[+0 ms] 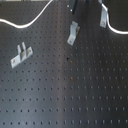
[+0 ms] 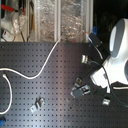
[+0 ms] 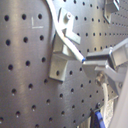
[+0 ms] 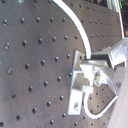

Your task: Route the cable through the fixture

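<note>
So the hand (image 4: 100, 70) is clamped on the cable (image 4: 75, 22) near its end, and it's parked right up against a bracket, the fixture (image 4: 76, 82), in the second wrist view. From the grip the cable runs away across the perforated black surface (image 4: 30, 60) in a long curve, and a short loop of it hangs past the fingers on the other side. In the first wrist view the cable (image 3: 62, 35) lies across the top of the fixture (image 3: 60, 57) and lands at the fingertips (image 3: 107, 57), so the held end is touching or just beside the bracket. I can't tell if it's actually sitting in the slot yet. My guess: the next move follows the cable's own line, drawing it through the bracket.
</note>
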